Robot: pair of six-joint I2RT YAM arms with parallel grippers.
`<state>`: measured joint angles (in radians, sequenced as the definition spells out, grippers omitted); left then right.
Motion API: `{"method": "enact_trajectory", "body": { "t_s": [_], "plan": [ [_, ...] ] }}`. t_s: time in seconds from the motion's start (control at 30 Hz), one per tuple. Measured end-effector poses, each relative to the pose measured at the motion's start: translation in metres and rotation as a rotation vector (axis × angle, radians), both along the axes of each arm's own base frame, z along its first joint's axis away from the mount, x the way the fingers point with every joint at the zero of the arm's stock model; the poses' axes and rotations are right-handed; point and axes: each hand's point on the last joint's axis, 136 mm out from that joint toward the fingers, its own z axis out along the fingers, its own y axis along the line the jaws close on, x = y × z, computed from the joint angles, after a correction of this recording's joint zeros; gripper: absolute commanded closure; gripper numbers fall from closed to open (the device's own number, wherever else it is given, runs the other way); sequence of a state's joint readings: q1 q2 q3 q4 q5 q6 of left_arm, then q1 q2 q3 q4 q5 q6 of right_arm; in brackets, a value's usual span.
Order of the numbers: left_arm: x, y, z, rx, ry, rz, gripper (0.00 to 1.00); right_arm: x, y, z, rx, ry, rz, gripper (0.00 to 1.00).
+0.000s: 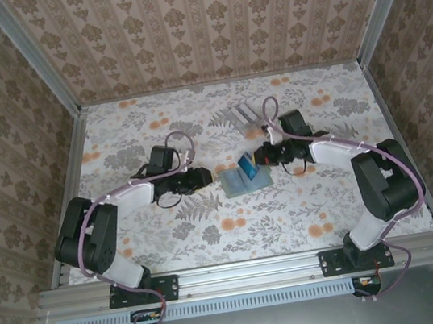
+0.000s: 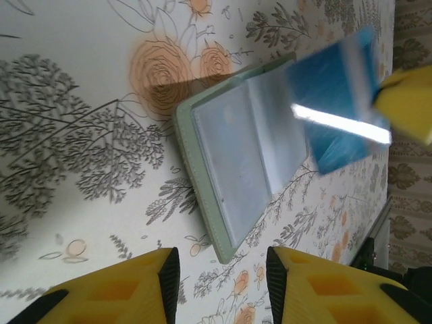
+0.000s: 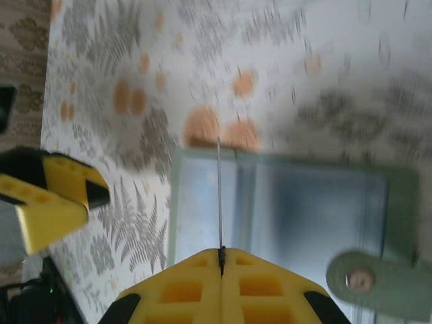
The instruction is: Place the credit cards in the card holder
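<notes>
With your right pincer (image 3: 221,251) clamped on a blue card (image 2: 334,108) over the open wallet (image 2: 229,169), angle its edge into a pocket; left pincer (image 2: 223,264) hangs parted, empty.

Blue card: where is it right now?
Top view: the blue card is near the middle of the table, held over the open card holder by the right gripper. The left gripper sits just left of the holder.

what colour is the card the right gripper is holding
Blue; the card shows best in the left wrist view.
</notes>
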<state>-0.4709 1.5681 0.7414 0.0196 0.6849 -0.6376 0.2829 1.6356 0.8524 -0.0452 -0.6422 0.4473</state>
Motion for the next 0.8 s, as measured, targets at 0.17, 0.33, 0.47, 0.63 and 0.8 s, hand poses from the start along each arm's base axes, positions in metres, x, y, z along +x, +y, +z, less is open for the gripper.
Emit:
{"method": "enact_trajectory", "body": {
  "t_s": [0.17,0.33,0.47,0.63,0.8],
  "plan": [
    [-0.006,-0.017,0.004,-0.023,-0.029,-0.040,0.60,-0.010,-0.003,-0.012,0.067,0.044,0.001,1.00],
    [-0.008,-0.025,-0.003,-0.010,-0.034,-0.047,0.66,-0.006,-0.003,-0.014,0.105,0.034,0.013,1.00],
    [-0.009,-0.021,-0.019,0.018,-0.017,-0.015,0.72,-0.007,-0.003,-0.027,0.107,0.061,0.015,1.00],
    [-0.010,-0.012,-0.039,0.069,0.011,0.020,0.74,-0.008,-0.003,-0.040,0.104,0.092,0.016,1.00],
    [-0.008,-0.012,-0.049,0.088,0.022,0.033,0.78,-0.008,0.000,-0.043,0.119,0.095,0.024,1.00]
  ]
}}
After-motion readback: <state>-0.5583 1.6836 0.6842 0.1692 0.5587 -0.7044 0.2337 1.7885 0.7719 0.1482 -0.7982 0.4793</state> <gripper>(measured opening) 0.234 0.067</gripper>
